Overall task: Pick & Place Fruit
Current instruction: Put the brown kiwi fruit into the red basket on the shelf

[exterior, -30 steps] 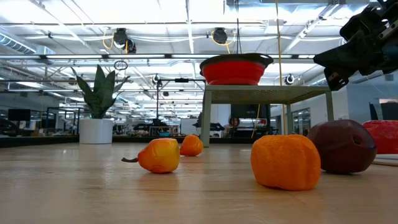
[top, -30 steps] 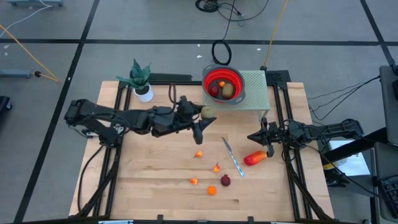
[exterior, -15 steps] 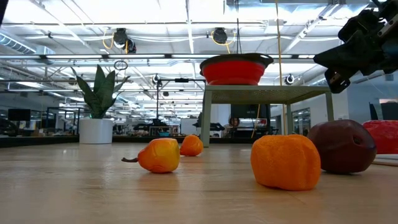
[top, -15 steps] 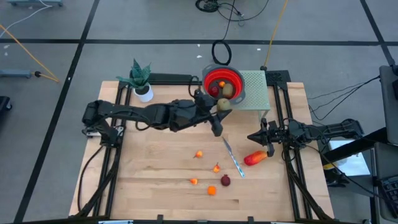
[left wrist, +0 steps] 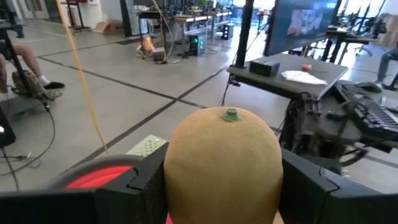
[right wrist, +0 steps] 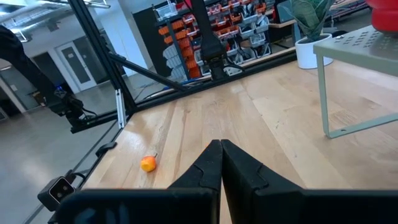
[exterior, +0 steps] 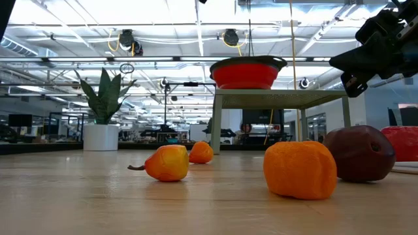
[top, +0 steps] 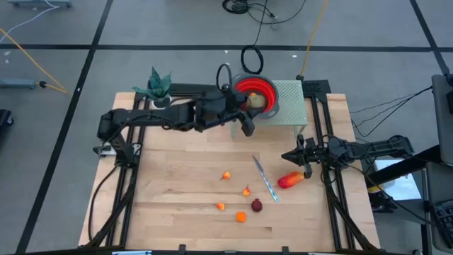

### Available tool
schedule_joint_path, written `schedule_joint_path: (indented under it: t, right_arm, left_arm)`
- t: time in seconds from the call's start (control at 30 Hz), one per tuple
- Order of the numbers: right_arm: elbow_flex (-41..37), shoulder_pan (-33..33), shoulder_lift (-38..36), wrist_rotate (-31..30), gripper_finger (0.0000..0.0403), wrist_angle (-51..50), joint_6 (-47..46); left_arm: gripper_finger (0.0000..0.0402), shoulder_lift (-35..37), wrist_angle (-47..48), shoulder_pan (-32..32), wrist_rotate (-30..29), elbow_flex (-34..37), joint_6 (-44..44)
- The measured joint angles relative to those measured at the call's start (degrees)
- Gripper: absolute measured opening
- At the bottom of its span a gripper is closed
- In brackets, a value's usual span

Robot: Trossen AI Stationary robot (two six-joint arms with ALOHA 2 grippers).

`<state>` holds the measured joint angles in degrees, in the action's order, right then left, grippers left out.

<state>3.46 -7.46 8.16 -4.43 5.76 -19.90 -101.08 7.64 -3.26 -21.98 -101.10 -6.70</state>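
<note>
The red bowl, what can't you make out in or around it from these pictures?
- Bowl contents: in the high view the left pincer and its olive-brown fruit cover part of the inside.
- Low view: only the bowl's outer wall shows; the inside is above the camera.
- Left wrist view: the held fruit hides most of the red rim.
- Bowl fruit count: cannot tell.

Bright, even overhead light (ceiling glare), soft shadows.

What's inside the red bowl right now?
The round red bowl holds an olive-brown piece, but the left gripper, jaws clamped on another olive-brown oval fruit, covers part of the inside.
</note>
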Motion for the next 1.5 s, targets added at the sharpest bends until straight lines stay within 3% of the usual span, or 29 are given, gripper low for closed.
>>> schedule_joint_path:
  t: [0.23, 0.93, 1.5]
  right_arm:
    - [0.00, -0.02, 0.01, -0.01, 0.0004, 0.00, 0.00]
    - [0.00, -0.02, 0.02, -0.01, 0.0004, 0.00, 0.00]
    - [0.00, -0.02, 0.06, -0.01, 0.0004, -0.44, 0.02]
  left_arm:
    - [0.0223, 0.00, -0.29, -3.53, 3.98, 0.00, 0.42]
    - [0.0223, -0.12, 0.34, -6.65, 4.58, 0.02, 1.92]
    - [0.0223, -6.84, 0.36, -12.74, 11.17, 0.13, 0.20]
